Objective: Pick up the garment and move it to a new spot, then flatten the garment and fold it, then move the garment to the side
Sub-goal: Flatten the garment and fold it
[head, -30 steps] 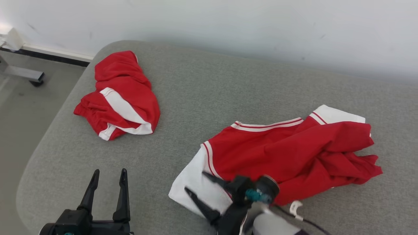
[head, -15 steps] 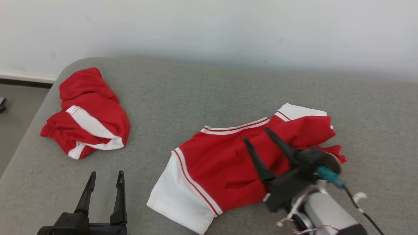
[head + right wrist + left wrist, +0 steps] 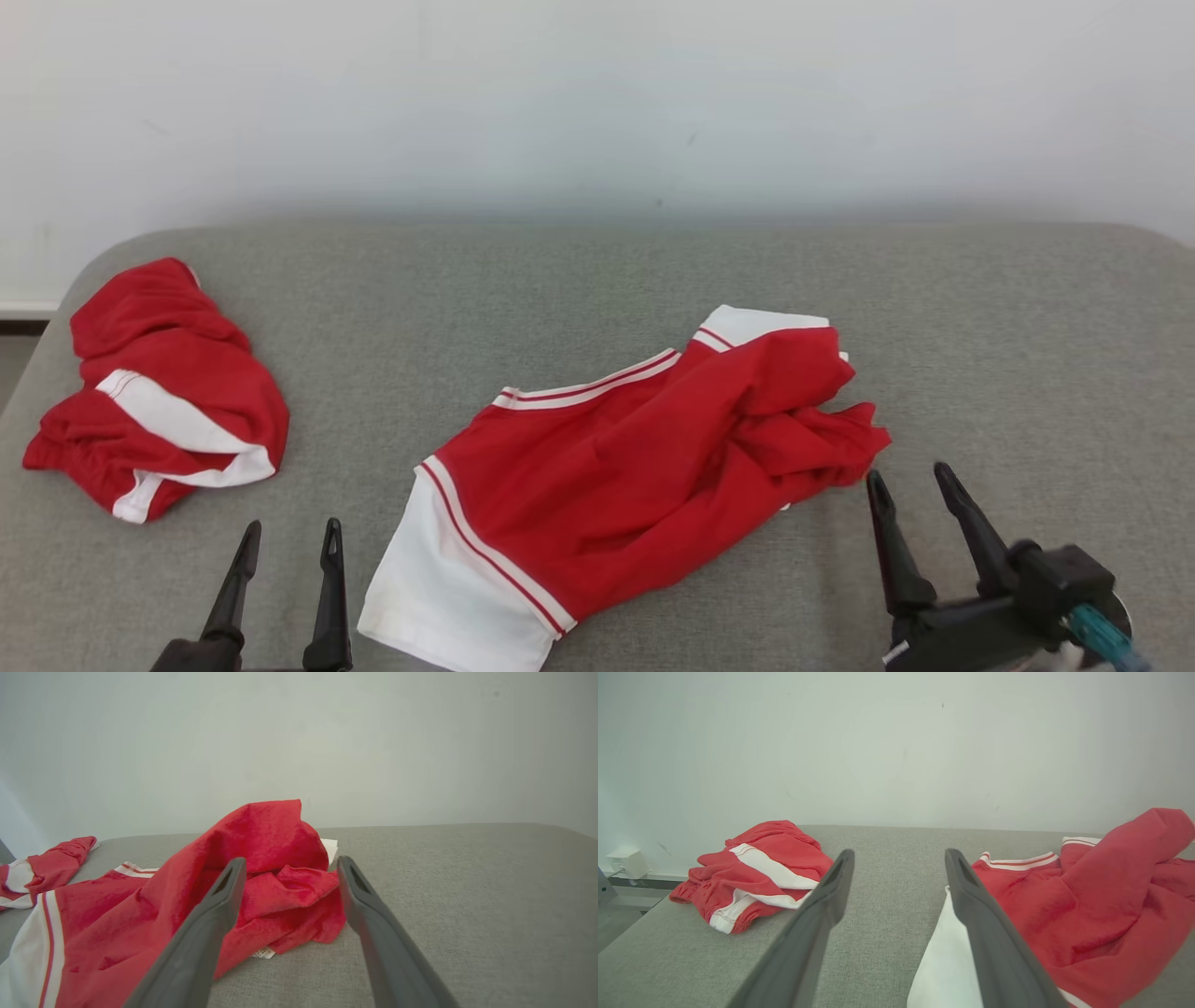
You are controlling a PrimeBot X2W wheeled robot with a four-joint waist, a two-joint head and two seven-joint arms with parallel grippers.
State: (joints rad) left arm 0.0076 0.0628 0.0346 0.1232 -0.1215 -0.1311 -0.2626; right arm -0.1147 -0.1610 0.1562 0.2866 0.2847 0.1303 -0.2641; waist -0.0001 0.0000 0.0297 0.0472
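The garment (image 3: 635, 467), red with white striped trim, lies crumpled in the middle of the grey cushioned surface (image 3: 579, 280). Its right part is bunched up and a white panel points to the near left. My right gripper (image 3: 907, 474) stands open just right of the bunched end, apart from the cloth. In the right wrist view the garment (image 3: 261, 835) rises ahead of the open right gripper (image 3: 290, 861). My left gripper (image 3: 291, 532) is open near the front edge, left of the white panel. The left wrist view has the garment (image 3: 1101, 905) to the right of the left gripper (image 3: 899, 854).
A second crumpled red and white garment (image 3: 159, 392) lies at the surface's far left end, and it is also in the left wrist view (image 3: 761, 863). A pale wall (image 3: 597, 112) runs close behind. The surface's rounded left edge drops to the floor.
The head camera has swung right. My right gripper has travelled from the garment's white near-left panel, over its middle, to the bare surface on its right. The left gripper moved a little.
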